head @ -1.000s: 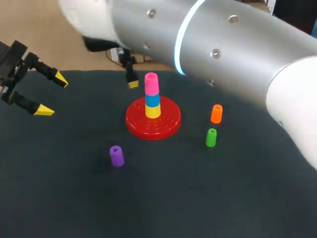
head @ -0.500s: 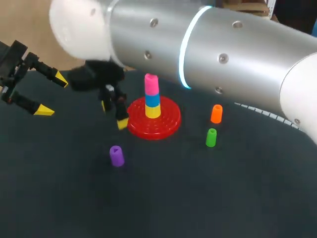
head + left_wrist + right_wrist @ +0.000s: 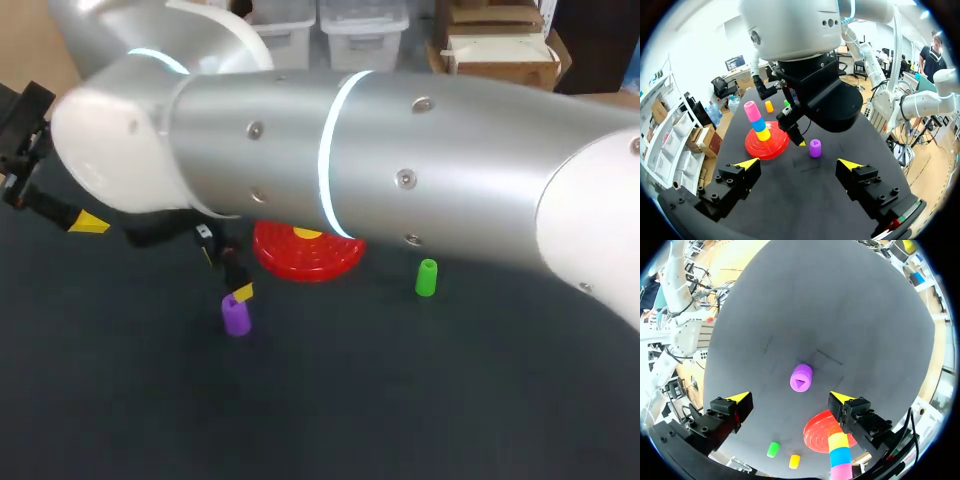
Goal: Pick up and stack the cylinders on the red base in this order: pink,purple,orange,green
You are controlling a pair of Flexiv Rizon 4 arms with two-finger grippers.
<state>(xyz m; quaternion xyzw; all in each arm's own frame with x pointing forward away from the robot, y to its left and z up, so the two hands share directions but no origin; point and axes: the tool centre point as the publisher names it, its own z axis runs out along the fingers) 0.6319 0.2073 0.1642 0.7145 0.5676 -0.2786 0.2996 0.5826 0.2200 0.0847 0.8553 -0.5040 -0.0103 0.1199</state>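
Purple cylinder upright on tabletop, just ahead of right end effector, centred between wide, empty fingers. Left end effector farther off, also wide.

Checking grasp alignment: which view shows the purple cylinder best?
The right wrist view: the purple cylinder stands unobstructed, seen from above, ahead of the open right end effector. The left wrist view shows its side, beside one of that end effector's fingertips. The head view shows it small, under the arm.
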